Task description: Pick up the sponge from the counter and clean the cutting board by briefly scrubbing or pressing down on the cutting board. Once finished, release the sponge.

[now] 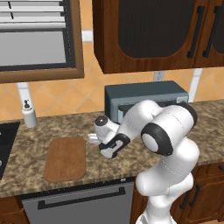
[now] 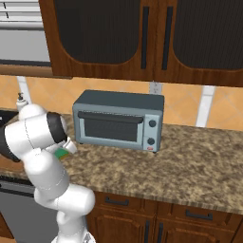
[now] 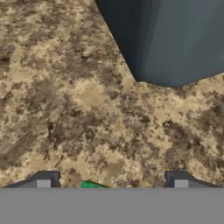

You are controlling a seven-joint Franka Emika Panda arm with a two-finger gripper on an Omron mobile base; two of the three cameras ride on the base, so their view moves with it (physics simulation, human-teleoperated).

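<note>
Jaws apart over the counter, sponge just under the hand, board off to the side.

From my seat I see the gripper (image 3: 112,181) held low over the speckled counter (image 1: 26,144), its two fingertips (image 3: 46,179) standing wide apart with bare granite between them and nothing pinched. A green sliver of the sponge (image 3: 91,185) peeks out at the bottom of the hand view, nearer one fingertip; in the left base view the same green (image 1: 101,153) shows under the hand, on the granite just beside the cutting board (image 1: 65,159), not on it. The board lies flat near the counter's front edge. The grey toaster oven (image 2: 118,121) stands behind the hand, and a soap dispenser (image 1: 29,114) sits by the wall.
</note>
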